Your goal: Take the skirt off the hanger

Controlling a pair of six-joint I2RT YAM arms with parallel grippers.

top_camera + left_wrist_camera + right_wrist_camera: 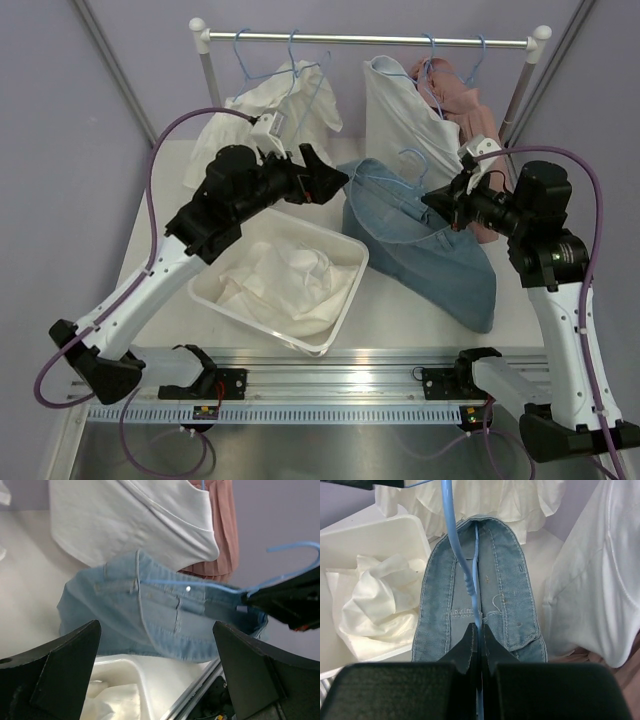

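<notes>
The light blue denim skirt (430, 250) hangs on a thin blue hanger (400, 185) held off the rail above the table. Its hem trails on the table to the right. My right gripper (435, 200) is shut on the hanger's wire at the skirt's waistband; the right wrist view shows the gripper (479, 627) pinching the hanger (455, 545) over the skirt (505, 580). My left gripper (325, 180) is open and empty just left of the waistband. In its own view the gripper (156, 630) faces the skirt (160, 615) and hanger (200, 585).
A white bin (345, 262) with a white garment (285, 280) sits below the left gripper. A rail (370, 40) at the back carries white garments (280, 110) (400, 120), a pink one (465, 105) and spare blue hangers.
</notes>
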